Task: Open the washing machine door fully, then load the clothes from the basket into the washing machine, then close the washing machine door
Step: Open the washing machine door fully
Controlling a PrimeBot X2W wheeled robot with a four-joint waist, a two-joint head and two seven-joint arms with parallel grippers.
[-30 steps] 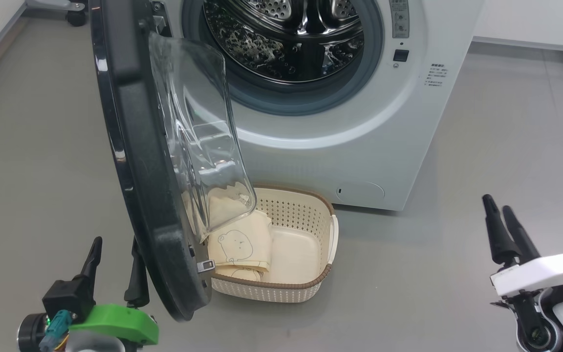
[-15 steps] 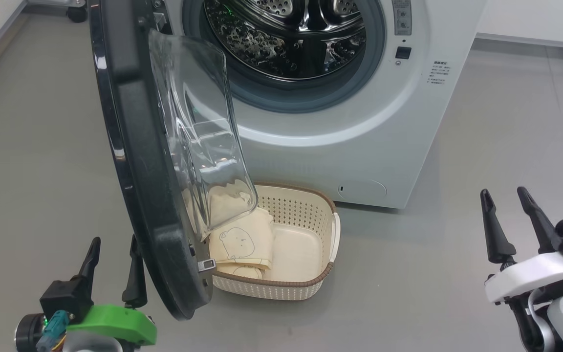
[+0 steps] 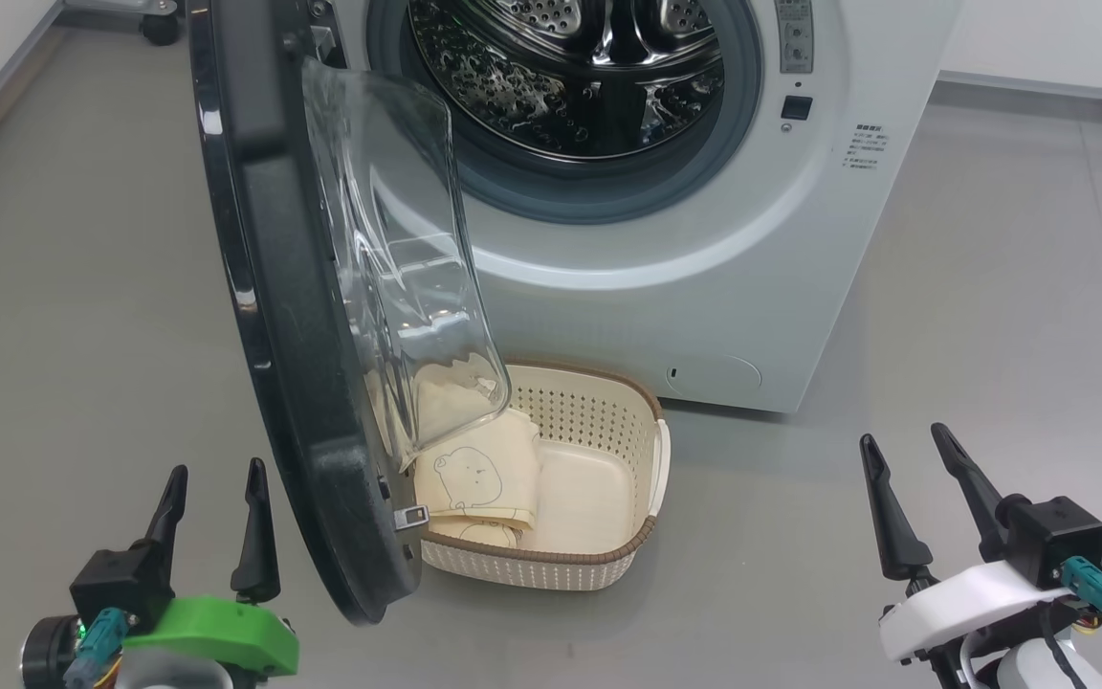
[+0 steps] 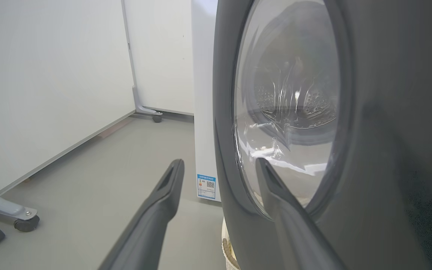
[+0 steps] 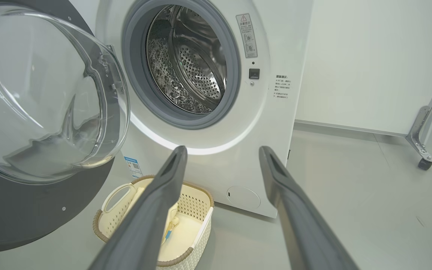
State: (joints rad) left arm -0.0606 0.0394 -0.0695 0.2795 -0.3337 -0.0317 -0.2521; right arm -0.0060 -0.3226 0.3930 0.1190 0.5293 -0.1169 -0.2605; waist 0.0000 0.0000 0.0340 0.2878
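Head: door (image 3: 274,287) stands swung out, edge-on at left, glass bowl facing the washer (image 3: 704,287), drum (image 3: 570,77) exposed. Basket (image 3: 608,565) sits on the floor just in front of the washer, its left end under the door's lower edge. Clothes (image 3: 479,478) lie in its left half, bear outline up. Left gripper (image 3: 216,469) is low left, just beside the door's bottom rim, fingers spread, holding nothing. Right gripper (image 3: 903,435) is low right, fingers spread, empty, well apart from the basket. Left wrist: fingers wide apart in front of the door's outer face; contact can't be told. Blue label (image 4: 206,186) shows low on the washer. Right wrist: fingers wide apart, nothing between them, pointing at the washer front above the basket; cream cloth is visible inside the basket.
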